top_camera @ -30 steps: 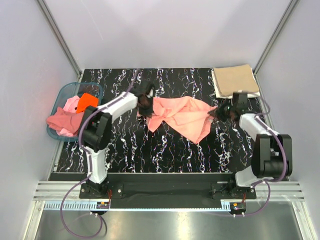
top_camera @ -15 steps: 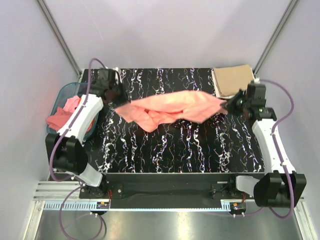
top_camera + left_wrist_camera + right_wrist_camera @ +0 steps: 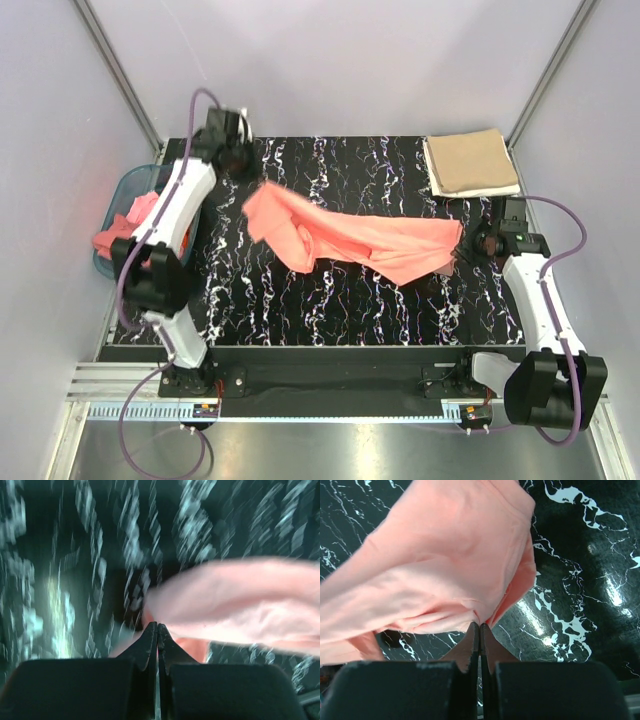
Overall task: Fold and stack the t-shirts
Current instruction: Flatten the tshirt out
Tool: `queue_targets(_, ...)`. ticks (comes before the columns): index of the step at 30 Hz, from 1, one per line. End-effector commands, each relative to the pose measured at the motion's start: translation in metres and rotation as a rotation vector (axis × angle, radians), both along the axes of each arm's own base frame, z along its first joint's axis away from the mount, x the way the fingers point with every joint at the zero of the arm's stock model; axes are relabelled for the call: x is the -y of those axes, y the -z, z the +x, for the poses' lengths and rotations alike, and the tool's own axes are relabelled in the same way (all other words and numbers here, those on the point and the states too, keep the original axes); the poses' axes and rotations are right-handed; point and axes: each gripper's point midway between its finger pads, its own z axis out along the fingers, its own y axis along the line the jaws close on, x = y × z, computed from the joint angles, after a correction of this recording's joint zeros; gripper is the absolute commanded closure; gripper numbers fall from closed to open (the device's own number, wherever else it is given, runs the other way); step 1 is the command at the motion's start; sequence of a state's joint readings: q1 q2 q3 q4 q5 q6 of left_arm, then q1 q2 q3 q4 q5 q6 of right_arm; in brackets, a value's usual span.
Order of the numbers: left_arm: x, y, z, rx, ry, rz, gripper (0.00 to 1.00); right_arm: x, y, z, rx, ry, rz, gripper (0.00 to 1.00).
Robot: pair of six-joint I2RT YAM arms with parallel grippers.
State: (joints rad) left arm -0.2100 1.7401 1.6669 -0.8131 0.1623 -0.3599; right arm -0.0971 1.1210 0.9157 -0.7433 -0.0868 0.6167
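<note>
A salmon-pink t-shirt (image 3: 360, 235) hangs stretched across the middle of the black marbled table (image 3: 300, 300), with its body sagging in folds. My left gripper (image 3: 245, 168) is at the far left, shut on the shirt's left end; fabric (image 3: 240, 600) meets the shut tips (image 3: 157, 625) in the blurred left wrist view. At the right, my right gripper (image 3: 472, 241) is shut on the shirt's other corner (image 3: 435, 565), pinched at its tips (image 3: 480, 625). A tan t-shirt (image 3: 470, 162) lies folded at the far right corner.
A translucent teal basket (image 3: 125, 185) stands at the table's left edge with pink t-shirts (image 3: 120, 238) spilling over its rim. The left arm reaches across in front of it. White walls and metal posts close in the table on three sides.
Both arms spread apart and pulled the salmon shirt out of its bunch into a long span. The left gripper swung toward the far left corner; the right came nearer and a little higher.
</note>
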Motion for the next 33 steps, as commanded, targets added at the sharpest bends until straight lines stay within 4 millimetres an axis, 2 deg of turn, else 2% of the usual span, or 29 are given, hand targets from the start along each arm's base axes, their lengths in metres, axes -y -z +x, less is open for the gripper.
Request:
queue_targets(1,0.009,-0.051,0.076,0.209,0.045,-0.068,1.0,0.009,0.004,0.002,0.006,0.047,-0.027,1.0)
queue_targets(2,0.011,-0.03,0.096,0.178,0.043,-0.068,1.0,0.01,0.004,0.003,0.004,0.049,-0.031,1.0)
queue_targets(3,0.015,-0.05,0.112,0.23,0.048,-0.096,0.96,0.01,0.005,0.003,-0.002,0.046,-0.029,1.0)
queue_targets(4,0.015,-0.044,0.119,0.211,0.05,-0.114,0.91,0.009,0.005,0.004,-0.003,0.043,-0.023,1.0)
queue_targets(5,0.017,-0.023,0.127,0.168,0.055,-0.131,0.82,0.007,0.004,0.004,0.001,0.039,-0.013,1.0)
queue_targets(6,0.019,-0.023,0.128,0.155,0.056,-0.153,0.75,0.004,0.005,0.002,-0.001,0.035,0.003,1.0)
queue_targets(7,0.019,-0.012,0.124,0.116,0.05,-0.15,0.68,-0.001,0.002,0.001,0.012,0.038,0.03,1.0)
queue_targets(8,0.017,-0.016,0.117,0.117,0.041,-0.141,0.61,-0.003,0.006,-0.003,0.005,0.038,0.041,1.0)
queue_targets(9,0.005,0.009,0.107,0.06,-0.012,-0.079,0.55,-0.004,0.006,-0.003,0.012,0.04,0.051,1.0)
queue_targets(10,0.003,-0.003,0.094,0.08,-0.029,-0.046,0.54,-0.004,0.008,-0.004,0.011,0.042,0.051,1.0)
queue_targets(11,-0.003,0.001,0.084,0.069,-0.054,-0.006,0.53,-0.005,0.013,-0.007,0.0,0.043,0.053,1.0)
queue_targets(12,-0.013,0.029,0.064,-0.006,-0.098,0.043,0.52,-0.004,0.015,-0.006,-0.005,0.044,0.052,1.0)
queue_targets(13,-0.009,0.015,0.049,0.023,-0.101,0.043,0.52,-0.005,0.017,-0.006,-0.008,0.043,0.054,1.0)
queue_targets(14,-0.009,0.02,0.037,0.01,-0.11,0.049,0.52,-0.005,0.018,-0.006,-0.012,0.042,0.056,1.0)
queue_targets(15,-0.006,0.05,0.016,-0.05,-0.12,0.028,0.52,-0.007,0.019,-0.005,-0.015,0.034,0.065,1.0)
queue_targets(16,-0.001,0.057,0.004,-0.067,-0.122,-0.006,0.52,-0.008,0.02,-0.005,-0.011,0.029,0.071,1.0)
queue_targets(17,0.003,0.053,-0.008,-0.06,-0.123,-0.052,0.52,-0.01,0.02,-0.005,-0.009,0.022,0.078,1.0)
queue_targets(18,0.009,0.076,-0.027,-0.119,-0.123,-0.103,0.51,-0.013,0.019,-0.003,-0.001,0.012,0.094,1.0)
queue_targets(19,0.012,0.077,-0.035,-0.126,-0.126,-0.133,0.51,-0.015,0.018,-0.002,0.006,0.004,0.101,1.0)
queue_targets(21,0.026,0.093,-0.052,-0.187,-0.116,-0.244,0.51,-0.018,0.018,-0.001,0.015,-0.012,0.114,1.0)
queue_targets(23,0.038,0.099,-0.06,-0.205,-0.109,-0.331,0.51,-0.019,0.018,0.0,0.019,-0.016,0.119,1.0)
queue_targets(26,0.035,0.106,-0.065,-0.211,-0.138,-0.331,0.51,-0.02,0.018,0.0,0.028,-0.019,0.127,1.0)
queue_targets(29,0.036,0.111,-0.068,-0.224,-0.161,-0.36,0.45,-0.023,0.02,-0.003,0.028,-0.022,0.138,1.0)
queue_targets(31,0.038,0.108,-0.062,-0.169,-0.126,-0.34,0.44,-0.024,0.018,-0.004,0.041,-0.016,0.145,1.0)
queue_targets(33,0.034,0.11,-0.057,-0.107,-0.073,-0.244,0.42,-0.026,0.017,-0.004,0.054,-0.015,0.159,1.0)
